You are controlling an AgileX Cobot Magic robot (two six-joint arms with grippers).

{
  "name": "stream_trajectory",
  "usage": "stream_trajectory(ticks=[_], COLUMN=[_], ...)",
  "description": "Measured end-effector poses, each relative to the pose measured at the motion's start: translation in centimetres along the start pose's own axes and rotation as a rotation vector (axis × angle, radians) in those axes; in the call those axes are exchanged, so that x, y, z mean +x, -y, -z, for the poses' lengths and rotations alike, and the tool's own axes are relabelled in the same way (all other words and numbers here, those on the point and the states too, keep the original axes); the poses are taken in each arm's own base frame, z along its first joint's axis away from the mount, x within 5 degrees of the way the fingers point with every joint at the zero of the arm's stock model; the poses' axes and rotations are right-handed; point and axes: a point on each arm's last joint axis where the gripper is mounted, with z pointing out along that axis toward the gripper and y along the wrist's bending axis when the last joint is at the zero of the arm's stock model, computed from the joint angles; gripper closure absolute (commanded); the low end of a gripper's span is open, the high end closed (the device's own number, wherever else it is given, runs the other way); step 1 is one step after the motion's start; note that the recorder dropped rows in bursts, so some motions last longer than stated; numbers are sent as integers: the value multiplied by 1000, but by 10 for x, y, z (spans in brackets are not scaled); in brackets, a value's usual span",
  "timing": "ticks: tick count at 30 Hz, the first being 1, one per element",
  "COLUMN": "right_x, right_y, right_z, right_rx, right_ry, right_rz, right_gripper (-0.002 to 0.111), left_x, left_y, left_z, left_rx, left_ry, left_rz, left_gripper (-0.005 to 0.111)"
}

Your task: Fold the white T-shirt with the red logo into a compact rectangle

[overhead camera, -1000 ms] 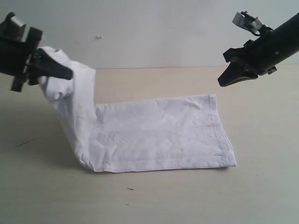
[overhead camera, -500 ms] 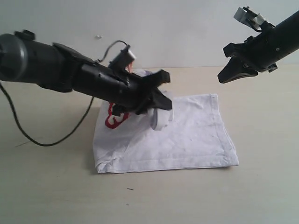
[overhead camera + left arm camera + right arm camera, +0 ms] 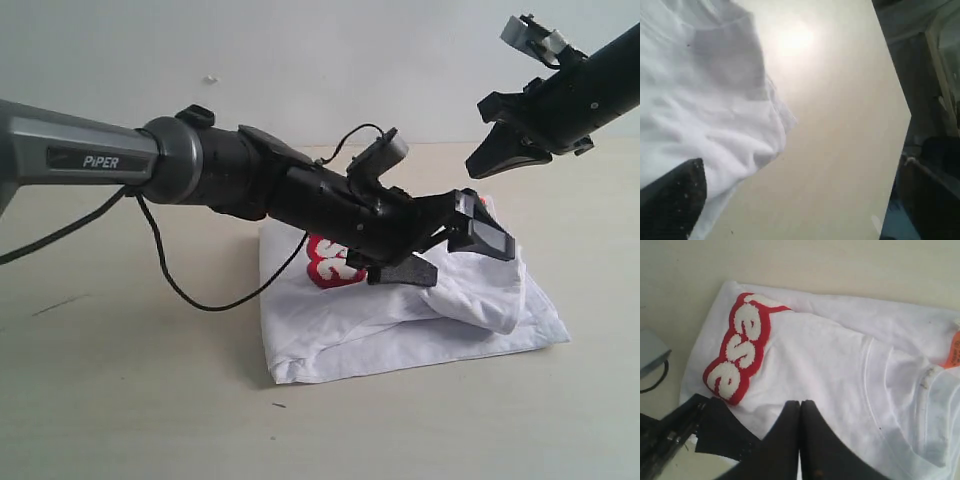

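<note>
Left claw (image 3: 472, 262) has swept the T-shirt (image 3: 330, 335) rightward.

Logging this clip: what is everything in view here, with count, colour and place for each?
white T-shirt: one, white, partly folded at the middle of the table
red logo: one, white letters outlined in red, facing up on the shirt's left part in the exterior view
neck tag: one, orange, at the collar
table: one, pale beige, under everything
wall: one, light grey, behind the table
cable: one, black, hanging from the left arm
left gripper: one, black, jaws apart, low over the shirt's right part
right gripper: one, black, jaws together, raised above the shirt at upper right
</note>
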Motion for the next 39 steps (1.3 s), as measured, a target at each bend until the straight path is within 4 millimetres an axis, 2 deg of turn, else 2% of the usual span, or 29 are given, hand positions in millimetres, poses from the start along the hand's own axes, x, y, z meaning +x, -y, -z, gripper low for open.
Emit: stream_trajectory(ticks=[3, 5, 6, 8, 9, 11, 12, 13, 17, 24, 26, 31, 35, 39], right_x=[2, 3, 3, 3, 3, 3, 3, 4, 8, 20, 26, 43, 48, 50], right_y=[2, 4, 4, 3, 2, -3, -6, -9, -20, -42, -46, -37, -21, -14], right_z=[0, 0, 0, 0, -2, -7, -11, -17, -38, -69, -79, -105, -109, -110], right_rx=[26, 41, 42, 44, 43, 38, 35, 32, 35, 8, -1, 119, 249, 316], right_ry=[-22, -31, -29, -32, -36, -53, -63, -84, -156, -307, -368, -533, -585, -609], right_rz=[-1, 0, -2, -1, 5, 21, 28, 42, 86, 148, 165, 176, 158, 151], right_gripper=[108, 108, 108, 108, 108, 108, 108, 108, 108, 108, 108, 108, 108, 108], left_x=[-8, -11, -11, -8, -5, 0, 2, 4, 12, 25, 25, 26, 25, 25], left_y=[-10, -22, -27, -38, -42, -50, -53, -55, -58, -61, -61, -60, -64, -70], left_z=[23, 42, 47, 53, 55, 53, 51, 48, 39, 24, 25, 26, 33, 43], left_rx=[28, -26, -56, -145, -187, -247, -258, -264, -264, -273, -275, -266, -264, -312], left_ry=[-66, -126, -147, -205, -237, -286, -296, -307, -335, -399, -411, -432, -453, -498], left_rz=[-45, -68, -71, -83, -98, -104, -102, -99, -88, -78, -71, -64, -54, -61], left_gripper=[5, 13, 20, 41, 59, 85, 104, 106, 97, 57, 52, 51, 51, 51])
